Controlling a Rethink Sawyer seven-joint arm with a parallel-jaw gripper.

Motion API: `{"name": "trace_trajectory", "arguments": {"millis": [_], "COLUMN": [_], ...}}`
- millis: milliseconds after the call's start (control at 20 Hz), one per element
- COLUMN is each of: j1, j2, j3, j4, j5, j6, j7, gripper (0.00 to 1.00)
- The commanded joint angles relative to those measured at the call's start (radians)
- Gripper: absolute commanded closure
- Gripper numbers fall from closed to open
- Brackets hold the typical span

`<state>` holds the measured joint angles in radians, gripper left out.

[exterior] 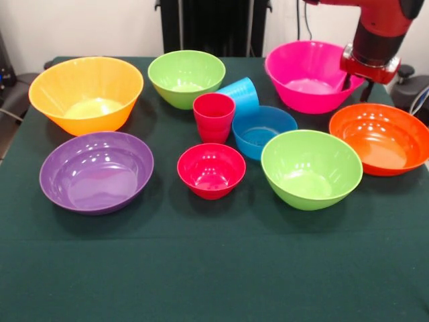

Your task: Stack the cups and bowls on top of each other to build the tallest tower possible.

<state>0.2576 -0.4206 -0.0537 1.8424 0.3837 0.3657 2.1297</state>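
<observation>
nearest the camera sits the small glossy red plastic bowl [211,170], upright on the dark green tablecloth [214,268]. to one side of it lies the wide purple plastic bowl [96,172], to the other a lime green plastic bowl [311,169]. just behind the small red bowl stands the red ribbed plastic cup [214,117], upright and mouth up. the sky-blue ribbed plastic cup [241,94] leans tilted behind it, touching its rim, its lower end toward the small blue plastic bowl [263,131]; whether it rests inside that bowl i cannot tell. farther back are the large yellow-orange plastic bowl [86,94], a second lime green bowl [186,78] and the big pink plastic bowl [312,75]. the orange plastic bowl [380,137] sits at the edge near the pink one. nothing is stacked upright. my red and black arm [379,37] comes down over the pink bowl's rim, and my gripper [347,82] stands astride that rim, jaws apart, one inside the bowl and one outside.
</observation>
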Motion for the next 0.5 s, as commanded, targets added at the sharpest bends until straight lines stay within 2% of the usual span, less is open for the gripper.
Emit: {"name": "trace_trajectory", "arguments": {"millis": [50,500], "j1": [0.004,0.008], "j2": [0.040,0.048], "j3": [0.063,0.035], "j4": [-0.028,-0.051], "j5": [0.063,0.076], "j6": [0.019,0.071], "j7": [0.216,0.214], "gripper": [1.00,1.00]}}
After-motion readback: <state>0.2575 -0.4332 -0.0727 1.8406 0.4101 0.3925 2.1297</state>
